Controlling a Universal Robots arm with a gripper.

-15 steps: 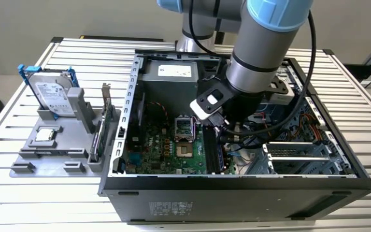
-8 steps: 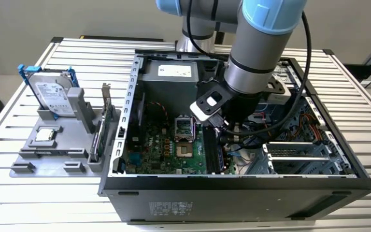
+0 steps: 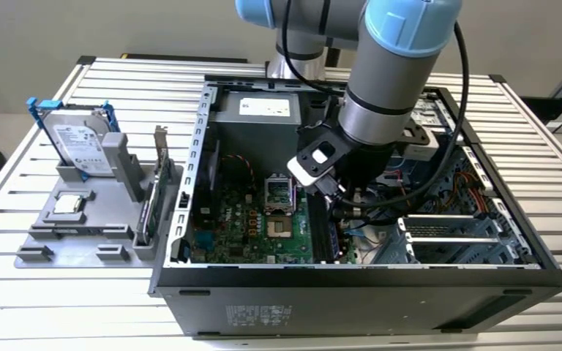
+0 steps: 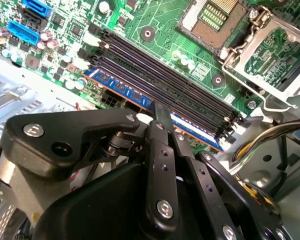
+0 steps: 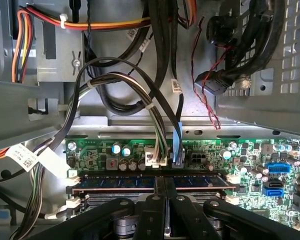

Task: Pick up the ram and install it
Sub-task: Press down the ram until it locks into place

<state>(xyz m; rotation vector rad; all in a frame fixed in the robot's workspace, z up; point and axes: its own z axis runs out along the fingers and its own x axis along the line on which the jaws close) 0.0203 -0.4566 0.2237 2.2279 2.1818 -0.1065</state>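
The ram (image 4: 121,90) is a long thin stick with a bluish board. It lies in the outermost memory slot of the green motherboard (image 3: 252,219), next to three empty black slots (image 4: 155,70). In both wrist views my gripper (image 4: 160,109) is shut, its two black fingers pressed together, their tips on the middle of the stick's upper edge. In the first wrist view the ram (image 5: 115,181) runs straight across the slot under the gripper (image 5: 162,184). In the exterior view the gripper (image 3: 338,208) reaches down into the open computer case (image 3: 359,281).
Bundled cables (image 5: 160,100) and a drive cage (image 3: 447,234) crowd the case beside the gripper. The CPU socket (image 4: 215,17) stands open beyond the slots. Left of the case a grey holder (image 3: 76,219) carries a hard drive (image 3: 76,142) and a bracketed card (image 3: 159,190).
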